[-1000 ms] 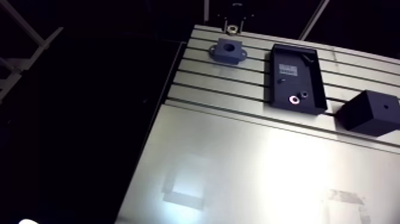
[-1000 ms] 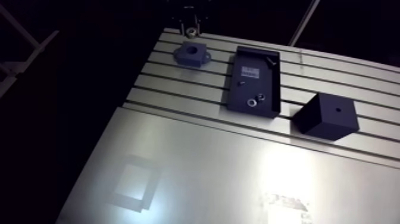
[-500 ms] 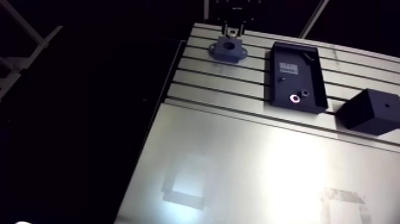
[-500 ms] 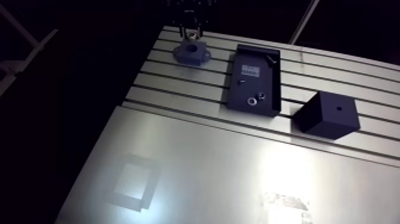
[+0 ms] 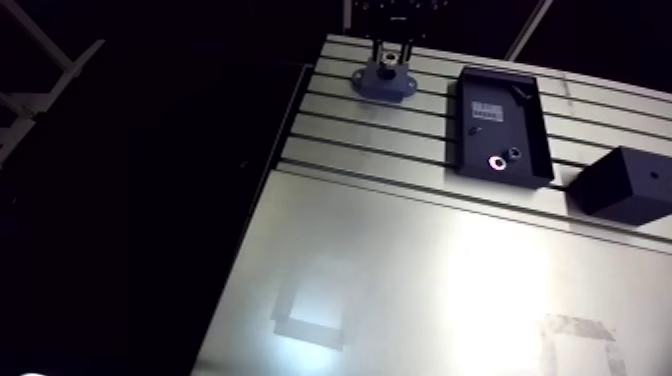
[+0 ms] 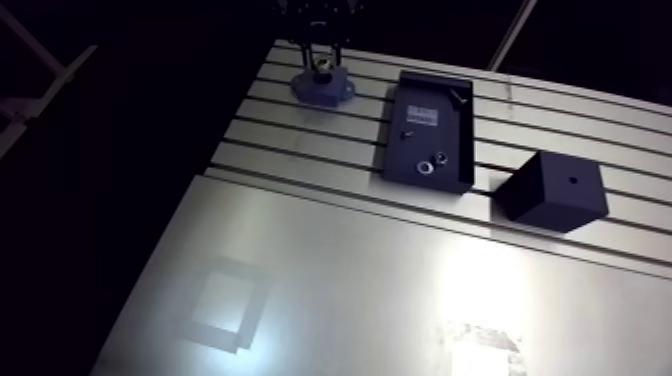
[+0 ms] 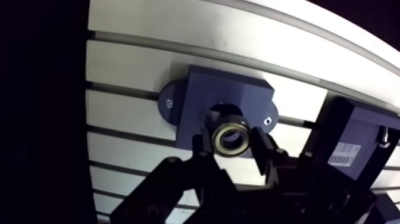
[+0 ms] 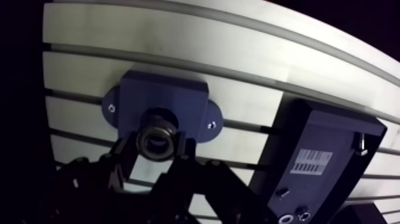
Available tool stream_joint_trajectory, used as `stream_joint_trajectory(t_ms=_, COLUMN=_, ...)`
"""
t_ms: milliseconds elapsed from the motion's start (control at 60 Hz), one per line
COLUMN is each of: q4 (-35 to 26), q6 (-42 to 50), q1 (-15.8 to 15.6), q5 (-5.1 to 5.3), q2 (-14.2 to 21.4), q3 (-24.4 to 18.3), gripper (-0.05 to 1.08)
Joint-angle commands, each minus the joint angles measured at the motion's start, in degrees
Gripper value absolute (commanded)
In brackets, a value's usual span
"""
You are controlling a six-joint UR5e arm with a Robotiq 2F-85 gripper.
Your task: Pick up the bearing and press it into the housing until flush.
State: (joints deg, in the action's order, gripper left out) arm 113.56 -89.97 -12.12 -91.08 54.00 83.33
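Fingers (image 7: 260, 152): both closed on the bearing (image 7: 231, 138), one pad on each side of its outer ring, with the bore facing the wrist camera.

Count:
- 1 bearing, metal, held in my gripper (image 7: 232, 144).
- 1 housing (image 7: 196, 98), dark, square body with a round bore and 2 side ears, one small fastener in each.
- 1 tray (image 5: 463, 120), black, beside the housing, holding 1 white label (image 5: 484, 108) and 2 small rings (image 5: 495, 164).
- 1 block (image 5: 625, 185), black, past the tray, with a small hole in its top.
- All of these but the bearing sit on the slotted table (image 5: 400, 280).

Pose: my wrist comes straight down at the far end of the table, directly over the housing. In the wrist view the bearing overlaps the near edge of the bore. I cannot tell whether it touches the housing.
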Motion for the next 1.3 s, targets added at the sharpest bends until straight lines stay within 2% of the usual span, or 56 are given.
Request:
stream_joint_trajectory(t_ms=17, q4=0.04, q6=-0.07, q1=-0.01, q5=-0.01, q2=-0.60, q3=0.03, gripper=0.58)
stream_joint_trajectory(t_ms=1300, q4=0.04, q6=-0.16, q1=-0.27, q5=0.07, q2=-1.76, q3=-0.22, gripper=0.58)
